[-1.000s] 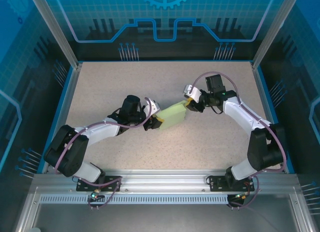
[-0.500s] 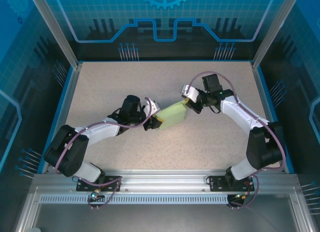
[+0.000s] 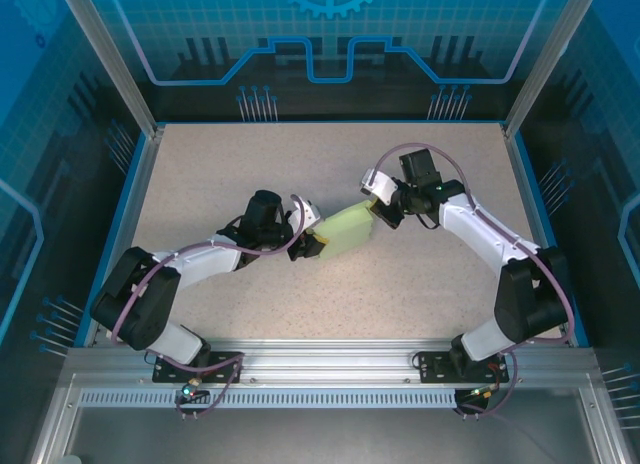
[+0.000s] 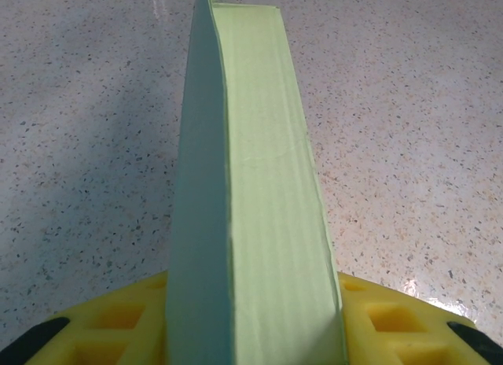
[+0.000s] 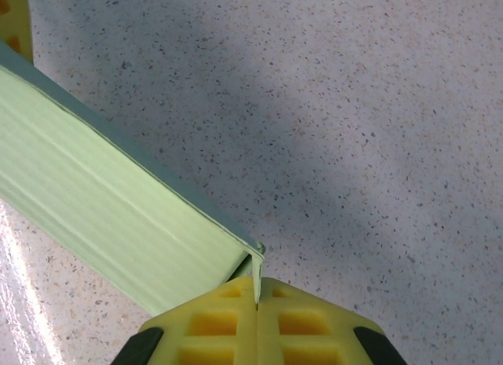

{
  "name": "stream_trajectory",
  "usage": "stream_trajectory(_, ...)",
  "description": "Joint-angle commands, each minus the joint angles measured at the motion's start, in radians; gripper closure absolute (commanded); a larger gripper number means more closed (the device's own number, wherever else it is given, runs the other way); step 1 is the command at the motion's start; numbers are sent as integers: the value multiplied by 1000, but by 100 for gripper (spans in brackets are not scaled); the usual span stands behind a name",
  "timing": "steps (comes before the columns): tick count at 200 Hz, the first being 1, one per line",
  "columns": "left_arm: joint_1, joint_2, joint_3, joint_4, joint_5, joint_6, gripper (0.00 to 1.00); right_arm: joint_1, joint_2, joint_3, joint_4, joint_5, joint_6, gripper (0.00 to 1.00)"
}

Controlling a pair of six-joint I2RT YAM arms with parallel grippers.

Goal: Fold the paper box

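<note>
I am looking at the box lying slantwise at mid-table, between my two arms. The left claw is pinching its near-left end, a pad on either broad face. The right claw is pressed together right at the far-right corner. In the wrist view the pads are meeting with no gap, and I cannot tell whether a sliver of card is caught between them.

That is what I am worrying about. If nothing is caught, the right side is giving no support, and any nudge there could swing the box in the left grip or spring a flap open. If a tab is caught, pulling could tear it or undo the crease. Pushing lengthwise could buckle the thin walls.
</note>
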Motion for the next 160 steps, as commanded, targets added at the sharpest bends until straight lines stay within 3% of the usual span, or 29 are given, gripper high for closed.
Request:
stream_trajectory(1,5,9,30,27,-46,-18,67,24,-45,11,-32,46,110,100)
stream_trajectory(160,5,73,18,103,-116,-65,67,166,-67,-1,-92,274,517,100)
